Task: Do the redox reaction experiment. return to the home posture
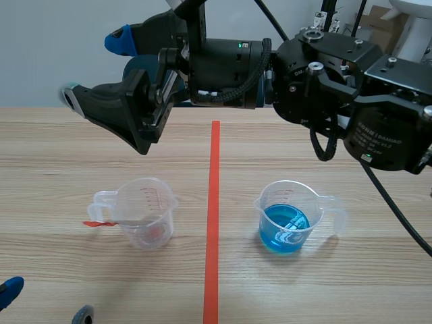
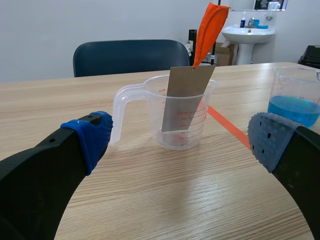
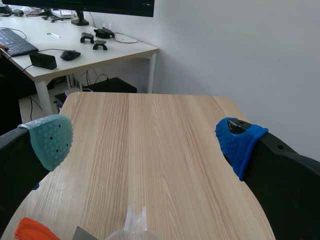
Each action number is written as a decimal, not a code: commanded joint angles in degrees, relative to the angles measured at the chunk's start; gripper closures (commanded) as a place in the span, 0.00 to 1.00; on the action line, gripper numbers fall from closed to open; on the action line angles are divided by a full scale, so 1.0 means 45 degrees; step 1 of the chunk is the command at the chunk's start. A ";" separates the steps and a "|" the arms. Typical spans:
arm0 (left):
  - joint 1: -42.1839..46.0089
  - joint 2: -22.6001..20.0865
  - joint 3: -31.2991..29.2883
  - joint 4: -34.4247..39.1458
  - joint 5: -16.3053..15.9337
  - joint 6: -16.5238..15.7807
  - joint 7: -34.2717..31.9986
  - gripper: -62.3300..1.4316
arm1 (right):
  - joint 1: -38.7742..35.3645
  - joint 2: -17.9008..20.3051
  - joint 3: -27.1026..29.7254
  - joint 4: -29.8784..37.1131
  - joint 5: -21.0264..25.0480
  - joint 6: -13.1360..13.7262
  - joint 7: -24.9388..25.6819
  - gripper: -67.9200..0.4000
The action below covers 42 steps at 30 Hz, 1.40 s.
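The right pincer [image 1: 94, 67] hangs high over the desk's [image 1: 378, 283] left half, jaws spread wide and holding nothing. The left pincer [image 2: 180, 135] sits low at the near left corner, equally wide and empty. The clear cup [image 1: 138, 212] stands left of the tape line [image 1: 212, 223], about midway between the near and far edges, with a grey strip [image 2: 184, 100] leaning inside it under an orange tag [image 2: 210, 30]. The blue cup [image 1: 290, 216], part full of blue liquid, stands across the line on the right half.

Judged from here, the risk lies in the retreat home. The right arm spans both cups, so a low return sweep could clip the tag, which stands well above the rim, and tip the light cup. Its dangling cable [image 1: 398, 202] passes close to the blue cup's handle and might snag it and spill the liquid. The left pincer has the clear cup just ahead, in line with its open gap, so any forward drift would shove it.

Only the scene view shows the raised arm's span over both cups. Of the left pincer it shows only two pad tips. The left wrist view alone shows the strip as a flat plate resting against the rim. The right wrist view catches only the clear cup's rim and handle, a corner of the strip and the tag's tip beneath the pincer.
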 commanded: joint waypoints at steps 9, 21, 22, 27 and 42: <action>0.0029 -0.0039 -0.0117 0.0262 -0.0078 -0.0019 -0.0141 0.09 | 0.0185 0.0029 0.0121 0.0000 0.0228 -0.0005 0.0194 0.12; 0.0029 -0.0039 -0.0117 0.0262 -0.0078 -0.0019 -0.0141 0.09 | 0.0194 0.0029 0.0617 0.0000 0.0223 -0.0019 0.0238 0.12; 0.0029 -0.0039 -0.0117 0.0262 -0.0078 -0.0019 -0.0141 0.09 | 0.0194 0.0029 0.0758 0.0000 0.0223 -0.0068 0.0233 0.12; 0.0034 -0.0039 -0.0117 0.0262 -0.0078 -0.0019 -0.0141 0.09 | 0.0185 0.0029 0.1588 0.0000 0.0180 -0.0695 0.0228 0.16; 0.1700 -0.2040 -0.0117 0.0262 -0.2084 0.0316 -0.0549 0.09 | -0.1409 0.1239 0.3745 0.0102 -0.1880 -0.2074 0.1899 0.17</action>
